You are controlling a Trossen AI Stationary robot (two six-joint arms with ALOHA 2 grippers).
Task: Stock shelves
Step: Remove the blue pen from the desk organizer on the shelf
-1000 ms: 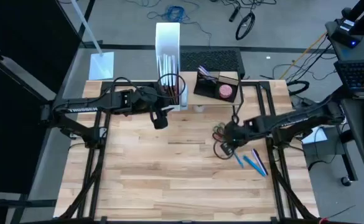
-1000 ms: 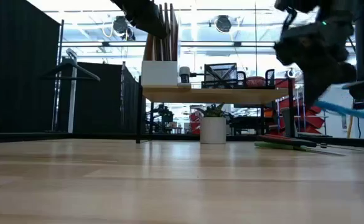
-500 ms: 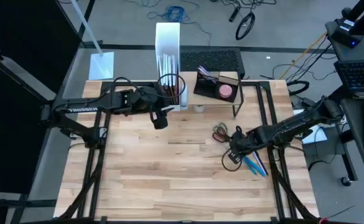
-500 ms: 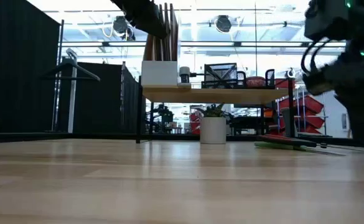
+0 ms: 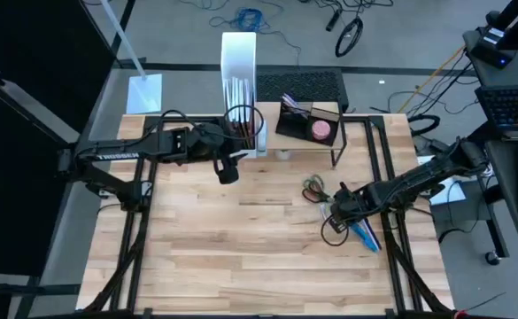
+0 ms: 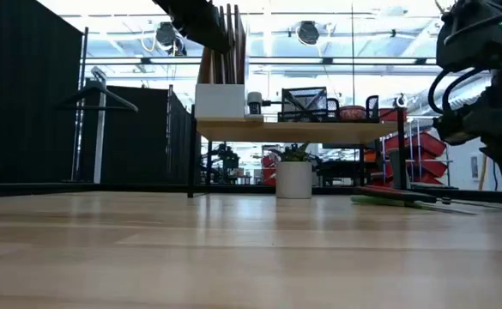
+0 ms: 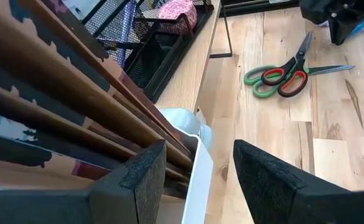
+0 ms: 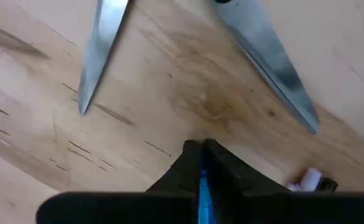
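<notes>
We've got our right gripper [image 8: 201, 163] pinched on a blue pen [image 8: 201, 186] low on the table near the scissors [image 5: 315, 188], so the shelf [image 5: 316, 142] lies straight toward the back edge, while our left gripper [image 7: 197, 180] hangs spread by the file box [image 5: 238, 53].

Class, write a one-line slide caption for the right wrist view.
Right gripper shut on a blue pen, just short of two scissor blades on the table.
</notes>
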